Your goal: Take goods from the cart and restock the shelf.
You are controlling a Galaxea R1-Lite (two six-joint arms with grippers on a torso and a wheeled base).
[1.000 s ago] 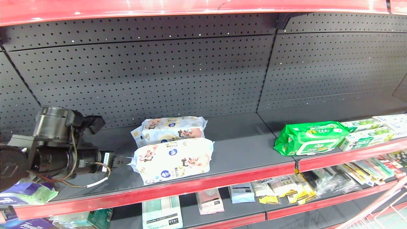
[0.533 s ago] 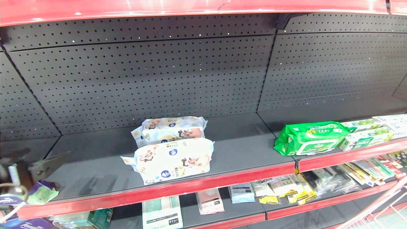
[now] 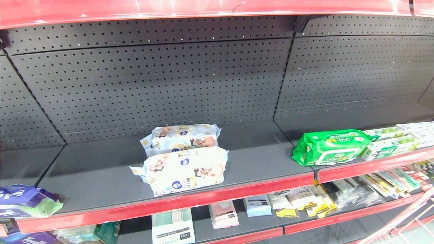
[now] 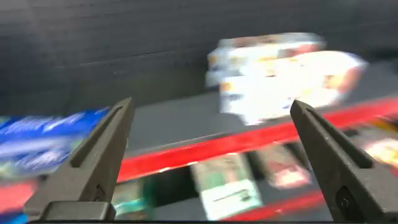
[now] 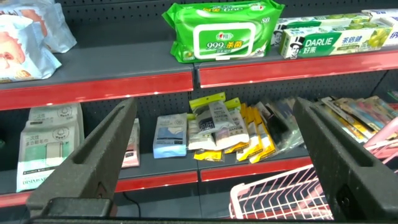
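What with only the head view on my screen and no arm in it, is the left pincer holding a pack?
Observer: No. The left pincer is open and empty.
Operator: What is it facing?
Observer: The two white patterned packs lying on the shelf; it is apart from them.
Operator: And the right one?
Observer: The right pincer is open and empty too, aimed at the small packets on the lower shelf.
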